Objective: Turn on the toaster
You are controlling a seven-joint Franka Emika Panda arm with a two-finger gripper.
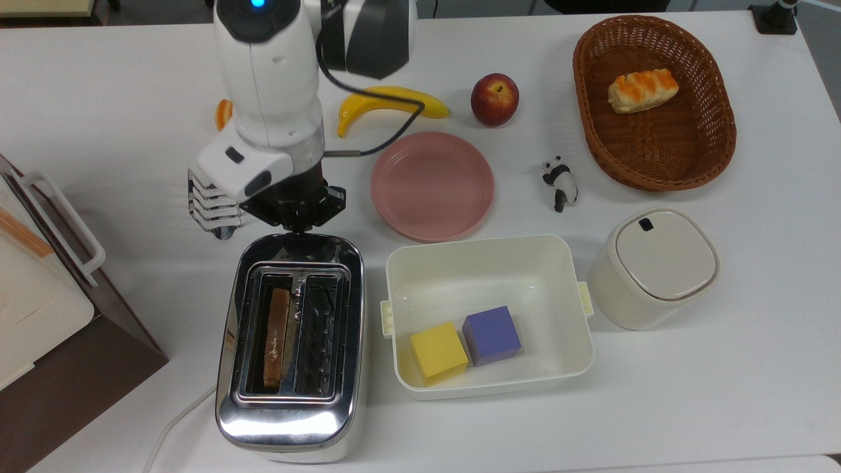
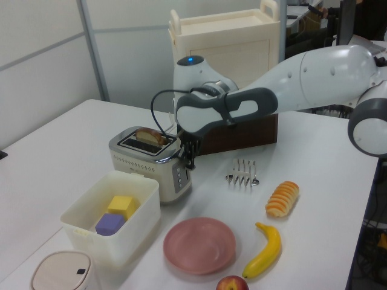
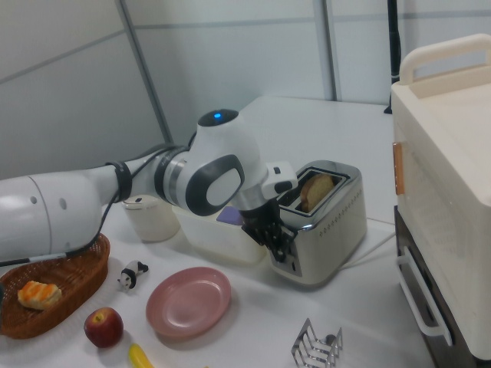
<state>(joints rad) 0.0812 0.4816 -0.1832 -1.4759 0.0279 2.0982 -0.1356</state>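
1. The gripper (image 1: pixel 294 226) hangs at the end face of the toaster (image 1: pixel 291 341), at the side nearer the top view's top edge. Its black fingers (image 2: pixel 189 158) point down and seem to touch the toaster's end. They are closed.
2. The toaster is a cream box with a shiny chrome top, rounded corners and two slots. It stands on the white table (image 1: pixel 723 368), just beside the tub (image 1: pixel 487 257).
3. A brown slice of bread (image 1: pixel 277 335) stands in the slot on the top view's left.
4. A wire toast rack (image 1: pixel 211 211) of thin metal stands near the gripper.
5. The tub is smooth cream plastic; it holds a yellow cube (image 1: pixel 438 351) and a purple cube (image 1: pixel 491 335).
6. The plate (image 1: pixel 431 185) is round, pink and matte.
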